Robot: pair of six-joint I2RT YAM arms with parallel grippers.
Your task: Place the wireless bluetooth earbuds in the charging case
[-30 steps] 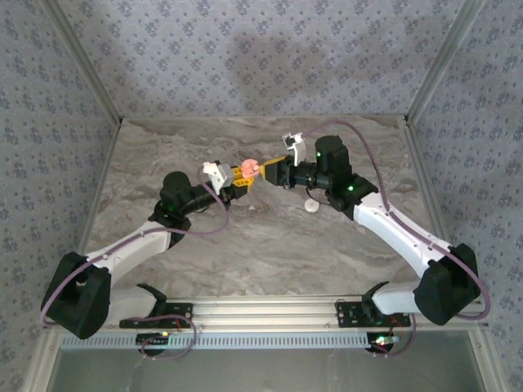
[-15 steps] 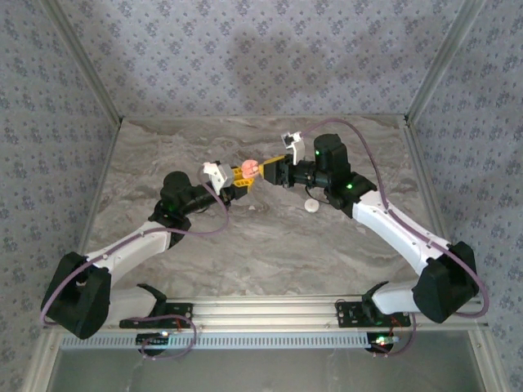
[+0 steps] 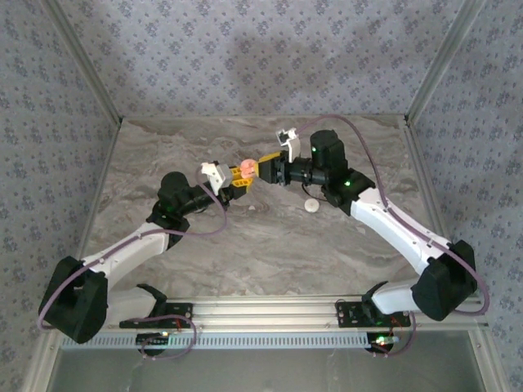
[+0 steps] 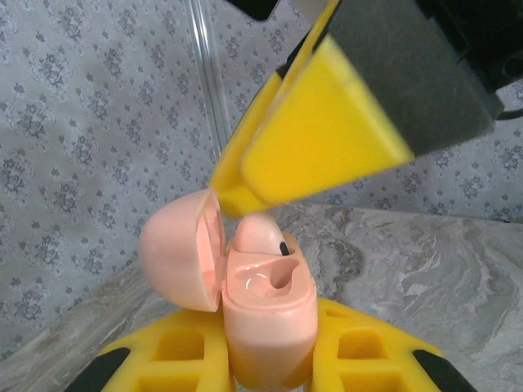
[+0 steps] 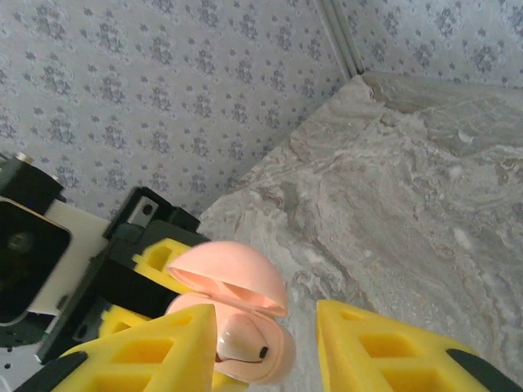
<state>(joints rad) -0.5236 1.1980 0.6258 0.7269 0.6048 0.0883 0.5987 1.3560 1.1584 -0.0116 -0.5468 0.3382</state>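
while clamped tight in the left jaws, held upright above the counter (image 3: 245,245): charging case (image 4: 270,327), lid (image 4: 181,260) hinged open to one side. seated in one well, an earbud (image 4: 257,233), black dot showing. right jaws parted, poised just over the open case, gripping nothing. resting on the counter beside the right arm (image 3: 384,220), small white piece (image 3: 311,207).

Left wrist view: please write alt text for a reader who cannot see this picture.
A small pink charging case, lid hinged open to the left, stands clamped in the yellow pads of the left gripper. One earbud sits inside; the slot beside it looks empty. The right gripper hovers just above, before a patterned wall.
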